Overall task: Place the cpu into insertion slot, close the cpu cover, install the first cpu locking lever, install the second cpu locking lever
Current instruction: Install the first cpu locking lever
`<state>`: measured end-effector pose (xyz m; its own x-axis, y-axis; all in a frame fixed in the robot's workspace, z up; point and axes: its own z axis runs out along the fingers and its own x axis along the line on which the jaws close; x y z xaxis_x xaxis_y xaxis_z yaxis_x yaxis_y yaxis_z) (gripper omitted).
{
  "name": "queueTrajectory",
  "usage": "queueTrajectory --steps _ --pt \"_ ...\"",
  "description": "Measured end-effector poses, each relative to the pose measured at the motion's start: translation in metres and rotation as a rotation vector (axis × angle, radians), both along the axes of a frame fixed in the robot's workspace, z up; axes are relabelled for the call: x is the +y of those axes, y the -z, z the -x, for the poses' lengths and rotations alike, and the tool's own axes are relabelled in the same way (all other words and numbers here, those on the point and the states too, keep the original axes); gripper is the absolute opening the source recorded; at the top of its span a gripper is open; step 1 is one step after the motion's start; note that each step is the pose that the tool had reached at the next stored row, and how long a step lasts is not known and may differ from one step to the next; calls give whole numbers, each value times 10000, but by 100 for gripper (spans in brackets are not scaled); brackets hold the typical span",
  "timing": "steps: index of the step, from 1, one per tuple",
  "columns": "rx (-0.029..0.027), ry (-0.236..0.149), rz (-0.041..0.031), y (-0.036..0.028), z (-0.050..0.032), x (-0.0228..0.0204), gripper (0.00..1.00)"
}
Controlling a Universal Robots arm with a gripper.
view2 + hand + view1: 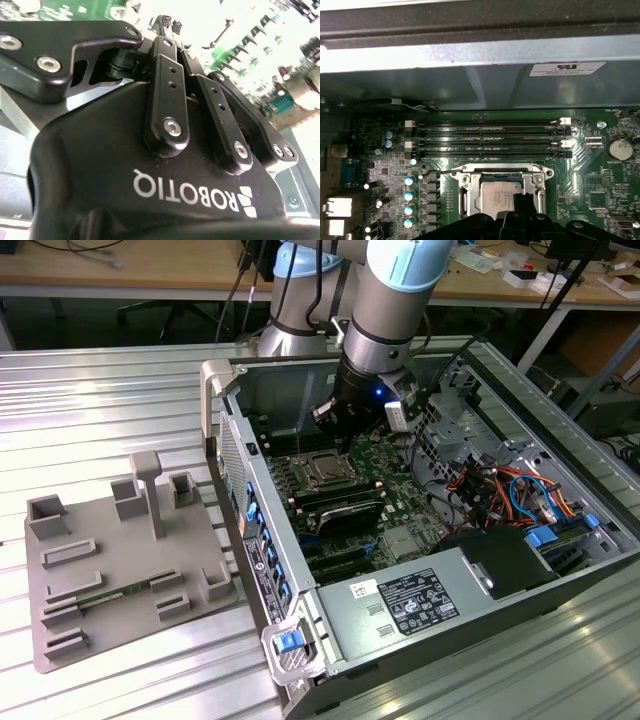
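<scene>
Ribbed metal bench w/ an open computer case (520,390) lying on it, grey fixture tray (110,570) well apart toward the exterior view's left, wooden desks behind. Inside, on the green motherboard (600,185), the cpu (496,199) sits seated in the insertion slot (470,192), silvery top showing through the window of the cpu cover (501,172), which looks folded down over it; a thin locking lever (440,173) stands raised at one corner, beside the memory slots (487,134). Gripper (522,202) hangs directly over the socket, tips just above or touching the chip's edge, can't tell which. Fingers (167,95) look brought together, nothing clamped betw. them. Handling, my read: chip light, rigid, smooth, fragile on its underside, so edges only; cover thin stiff sheet; lever springy wire, best pushed near its free end.
</scene>
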<state>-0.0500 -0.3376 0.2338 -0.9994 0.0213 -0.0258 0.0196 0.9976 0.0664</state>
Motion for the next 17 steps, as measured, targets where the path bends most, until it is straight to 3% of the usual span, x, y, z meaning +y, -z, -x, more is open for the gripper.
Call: queueTrajectory --steps 1,2,3,9,14,17 --pt "129 1 0 2 0 0 11" --pt "214 1 1 3 0 0 11" --pt "228 1 2 2 0 0 11" --pt "228 1 5 -8 0 0 11" --pt "228 1 6 -98 0 0 11" --pt "226 1 3 -106 0 0 11"
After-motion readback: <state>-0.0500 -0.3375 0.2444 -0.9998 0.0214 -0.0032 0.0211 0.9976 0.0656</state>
